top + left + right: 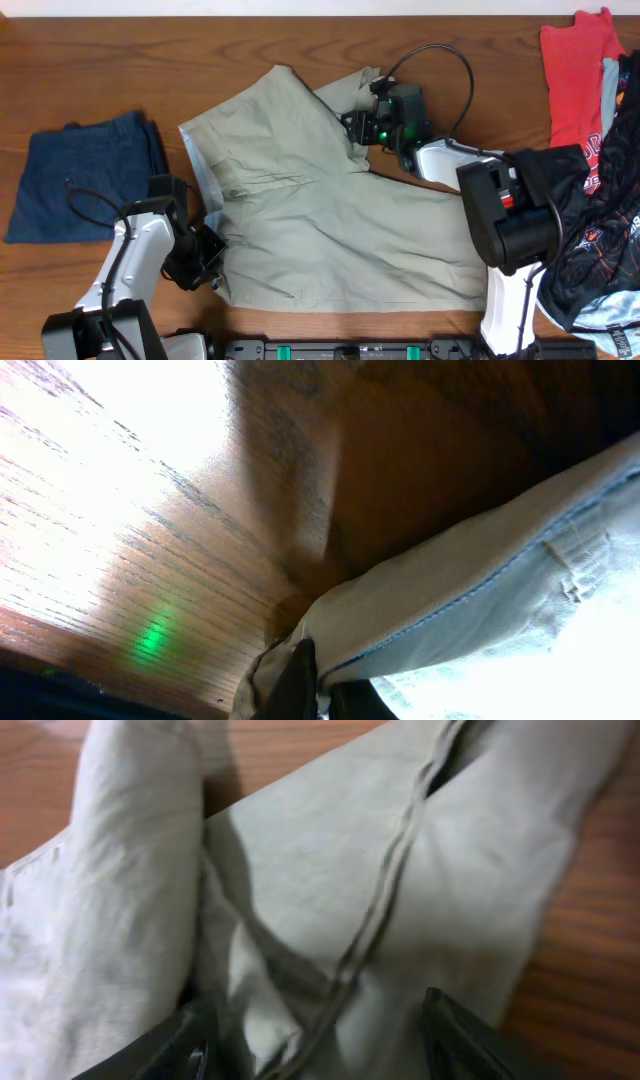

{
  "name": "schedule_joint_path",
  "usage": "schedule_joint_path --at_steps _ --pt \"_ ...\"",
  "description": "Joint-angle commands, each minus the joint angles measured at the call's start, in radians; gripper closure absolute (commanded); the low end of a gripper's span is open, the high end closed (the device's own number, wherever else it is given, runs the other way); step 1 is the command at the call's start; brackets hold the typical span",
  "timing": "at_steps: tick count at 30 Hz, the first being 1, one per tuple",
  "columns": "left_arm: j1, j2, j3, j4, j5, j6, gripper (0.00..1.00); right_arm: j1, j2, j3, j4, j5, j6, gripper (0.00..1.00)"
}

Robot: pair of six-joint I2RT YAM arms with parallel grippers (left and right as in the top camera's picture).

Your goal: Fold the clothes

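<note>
The khaki shorts [320, 210] lie spread on the wooden table, waistband to the left, one leg folded up toward the far side. My left gripper [212, 262] is at the near-left waistband corner. In the left wrist view its fingers [322, 685] are shut on the pale-lined waistband edge [480, 600]. My right gripper [358, 128] sits over the far edge of the shorts near the crotch seam. In the right wrist view its fingers [315, 1040] are spread wide over the cloth [300, 870], with the seam running between them.
Folded dark navy shorts [85, 185] lie at the left. A red garment [580, 70] and a black printed garment [600, 250] are piled at the right edge. The table's front edge is just below the shorts' hem.
</note>
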Motion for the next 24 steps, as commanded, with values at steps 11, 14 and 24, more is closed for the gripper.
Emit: schedule_joint_path --at_steps 11,14,24 --pt "-0.004 -0.005 -0.001 0.002 0.012 0.014 0.94 0.039 0.011 0.002 -0.009 -0.101 0.015 0.91" --pt "-0.004 -0.005 -0.001 0.002 0.012 0.014 0.94 0.039 0.011 0.002 0.015 -0.101 0.019 0.99" --pt "-0.004 -0.005 -0.002 0.005 0.013 0.014 0.94 -0.107 -0.029 0.263 0.187 -0.021 0.060 0.51"
